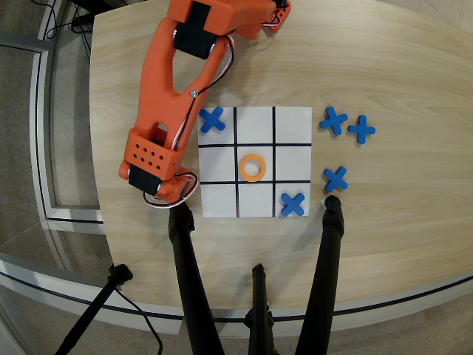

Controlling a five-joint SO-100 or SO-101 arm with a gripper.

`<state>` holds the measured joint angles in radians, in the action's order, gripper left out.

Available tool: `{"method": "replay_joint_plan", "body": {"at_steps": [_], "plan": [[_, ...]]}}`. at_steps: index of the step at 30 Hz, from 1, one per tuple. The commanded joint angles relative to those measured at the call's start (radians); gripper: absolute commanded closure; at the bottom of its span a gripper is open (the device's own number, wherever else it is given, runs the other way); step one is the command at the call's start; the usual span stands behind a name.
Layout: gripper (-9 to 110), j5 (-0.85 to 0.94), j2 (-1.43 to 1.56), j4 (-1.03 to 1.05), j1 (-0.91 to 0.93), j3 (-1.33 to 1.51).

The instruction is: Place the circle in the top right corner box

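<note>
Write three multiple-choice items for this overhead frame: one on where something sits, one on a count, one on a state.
1. Where on the paper grid is the orange ring?
A. middle cell
B. top right cell
C. bottom left cell

2. How many blue crosses can be seen in all?
A. two
B. five
C. seven

3. What is the state of the grid's top right cell?
A. holds a ring
B. holds a cross
C. empty

Answers:
1 A, the ring lies in the centre square.
2 B, two are on the grid, top left and bottom right, and three lie on the table to its right.
3 C, only white paper shows there.

The arm reaches over the table left of the grid; its gripper is hidden beneath it.
</note>
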<state>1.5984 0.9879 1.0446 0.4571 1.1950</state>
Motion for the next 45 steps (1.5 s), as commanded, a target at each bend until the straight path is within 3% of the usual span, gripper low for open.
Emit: {"method": "replay_joint_plan", "body": {"at_steps": [1, 15, 45], "plan": [[85, -0.006, -0.003, -0.018, -0.011, -0.052], [85, -0.012, -0.091, -0.043, -0.008, -0.089], [85, -0.032, 0.011, 0.046, 0.051, 0.137]]}}
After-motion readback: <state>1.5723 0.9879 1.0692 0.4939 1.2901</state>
